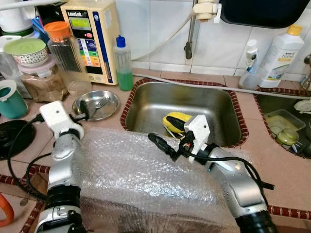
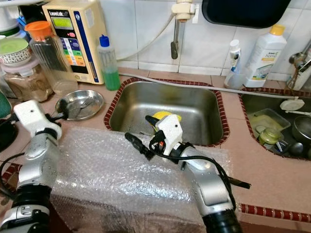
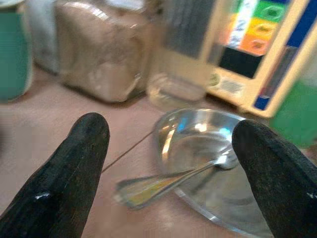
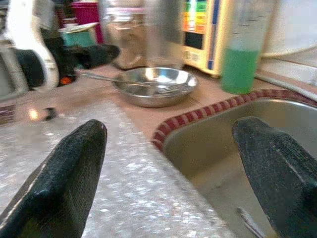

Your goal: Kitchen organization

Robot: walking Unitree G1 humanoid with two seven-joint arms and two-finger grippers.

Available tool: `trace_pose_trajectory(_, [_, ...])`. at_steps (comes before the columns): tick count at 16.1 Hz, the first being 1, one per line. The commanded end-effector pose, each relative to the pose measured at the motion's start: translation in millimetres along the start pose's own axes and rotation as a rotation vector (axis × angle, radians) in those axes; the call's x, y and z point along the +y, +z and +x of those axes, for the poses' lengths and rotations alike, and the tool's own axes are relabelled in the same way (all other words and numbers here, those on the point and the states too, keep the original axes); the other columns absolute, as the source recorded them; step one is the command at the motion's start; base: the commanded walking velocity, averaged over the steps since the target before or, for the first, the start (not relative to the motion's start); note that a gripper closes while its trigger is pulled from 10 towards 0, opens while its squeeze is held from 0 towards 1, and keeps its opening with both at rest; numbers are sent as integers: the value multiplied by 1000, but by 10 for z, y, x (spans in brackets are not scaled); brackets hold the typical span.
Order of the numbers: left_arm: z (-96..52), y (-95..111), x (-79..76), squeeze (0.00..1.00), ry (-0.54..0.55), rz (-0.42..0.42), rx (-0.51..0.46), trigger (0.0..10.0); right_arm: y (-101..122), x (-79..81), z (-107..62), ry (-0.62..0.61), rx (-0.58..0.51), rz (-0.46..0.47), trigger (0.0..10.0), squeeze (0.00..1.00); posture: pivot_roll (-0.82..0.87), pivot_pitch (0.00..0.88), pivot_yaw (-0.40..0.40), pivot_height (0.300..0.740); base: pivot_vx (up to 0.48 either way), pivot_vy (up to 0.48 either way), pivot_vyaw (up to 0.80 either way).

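Left gripper (image 3: 171, 163) is lined up on the steel bowl (image 1: 95, 104), fingers spread wide and holding nothing, poised just short of the fork (image 3: 173, 178) whose handle sticks out over the bowl's rim. The bowl sits on the counter just beside the sink (image 1: 214, 104), on the robot's left of it, with jars and a green soap bottle (image 1: 123, 63) behind it. Right gripper (image 1: 163, 144) hovers over the bubble wrap (image 1: 141, 179) at the sink's near edge, fingers also wide apart and empty. By my read, the organizing is barely under way: fork not yet lifted, and a yellow object (image 1: 176, 120) lying down in the sink. The left wrist view gives the fork's handle close up; the head views add that yellow object, partly hidden behind the right arm's wrist, plus bottles far beyond the sink.
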State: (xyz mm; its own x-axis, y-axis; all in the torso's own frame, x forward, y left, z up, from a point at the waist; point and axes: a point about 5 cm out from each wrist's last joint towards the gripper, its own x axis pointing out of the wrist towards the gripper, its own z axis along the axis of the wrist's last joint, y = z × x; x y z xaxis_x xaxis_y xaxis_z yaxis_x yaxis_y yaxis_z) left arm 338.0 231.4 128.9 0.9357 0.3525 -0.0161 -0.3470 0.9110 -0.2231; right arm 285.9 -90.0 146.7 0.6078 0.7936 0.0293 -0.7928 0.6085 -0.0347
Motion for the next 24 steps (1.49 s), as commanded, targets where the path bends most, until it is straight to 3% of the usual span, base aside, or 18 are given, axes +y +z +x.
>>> trace_pose_trajectory(1, [37, 46, 25, 0, 28, -11, -11, 10000, 52, 35, -5, 24, -5, 5, 10000, 1000, 55, 0, 39, 740, 0, 0, 0])
trace_pose_trajectory(4, [63, 0, 57, 0, 48, -95, 26, 10000, 68, 63, -28, 34, 10, 9, 10000, 1000, 54, 0, 39, 740, 0, 0, 0])
trace_pose_trajectory(7, [131, -49, 26, 0, 51, -253, 84, 10000, 88, 101, -41, 39, 24, 16, 10000, 1000, 54, 0, 39, 740, 0, 0, 0])
trace_pose_trajectory(11, [195, -83, -38, 0, 55, -394, 149, 10000, 108, 102, -56, 38, 34, 13, 10000, 1000, 42, 0, 45, 740, 0, 0, 0])
trace_pose_trajectory(12, [198, -92, -44, 0, 56, -419, 158, 6235, 111, 100, -61, 37, 35, 13, 10000, 1000, 40, 0, 47, 740, 0, 0, 0])
trace_pose_trajectory(13, [204, -95, -48, 0, 55, -435, 158, 4353, 115, 100, -65, 35, 37, 14, 10000, 1000, 40, 0, 47, 740, 0, 0, 0])
trace_pose_trajectory(14, [211, -87, -53, 0, 47, -448, 153, 0, 128, 104, -68, 39, 35, 14, 10000, 1000, 39, 0, 47, 740, 0, 0, 0])
trace_pose_trajectory(20, [234, -82, -31, 0, 47, -484, 153, 0, 161, 148, -69, 80, 11, 49, 10000, 965, 46, 0, 45, 740, 0, 0, 0])
trace_pose_trajectory(21, [236, -81, -27, 0, 46, -474, 151, 0, 162, 149, -68, 81, 12, 50, 10000, 839, 49, 0, 45, 740, 0, 0, 0])
trace_pose_trajectory(24, [226, -70, -21, 0, 58, -429, 128, 0, 160, 147, -59, 76, 16, 48, 10000, 639, 50, 0, 47, 740, 0, 0, 0])
